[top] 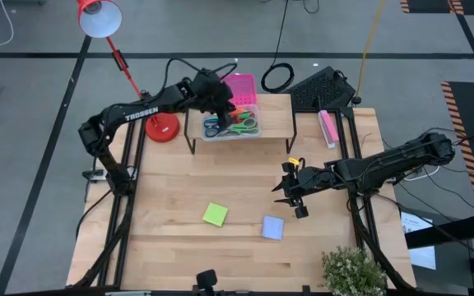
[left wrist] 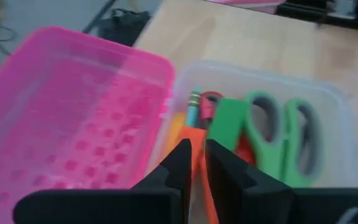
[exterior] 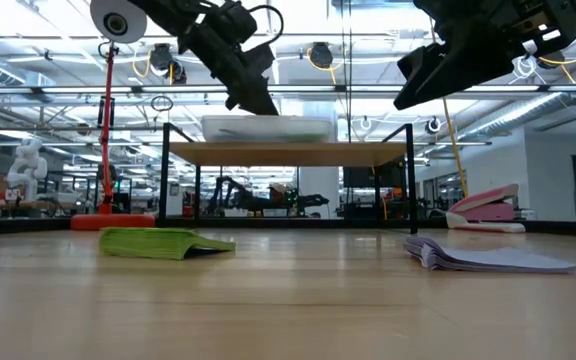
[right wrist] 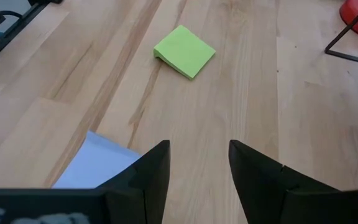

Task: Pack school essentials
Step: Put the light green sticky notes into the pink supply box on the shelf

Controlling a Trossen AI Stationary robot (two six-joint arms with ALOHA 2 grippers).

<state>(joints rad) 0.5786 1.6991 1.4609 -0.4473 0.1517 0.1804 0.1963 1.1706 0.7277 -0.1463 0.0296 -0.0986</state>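
— What is the biggest thing you see?

— The wooden table (top: 179, 185). A small raised shelf (top: 278, 111) stands at its far side, and a clear box (top: 230, 131) with a pink lid (top: 243, 88) sits on the shelf.

— What are the arms doing?

— The left gripper (left wrist: 194, 163) hangs right over the box. Its fingers are nearly together, with just a thin gap, and an orange thing shows in that gap. I cannot tell if they squeeze it. The right gripper (right wrist: 197, 163) floats above the table with its fingers spread apart, holding nothing.

— Where are the school things?

— Green scissors (left wrist: 278, 140), a green eraser (left wrist: 227, 127) and pencils (left wrist: 194, 109) lie in the box. A green sticky pad (top: 215, 215) and a lavender sticky pad (top: 272, 228) lie flat on the table, apart, near the right gripper.
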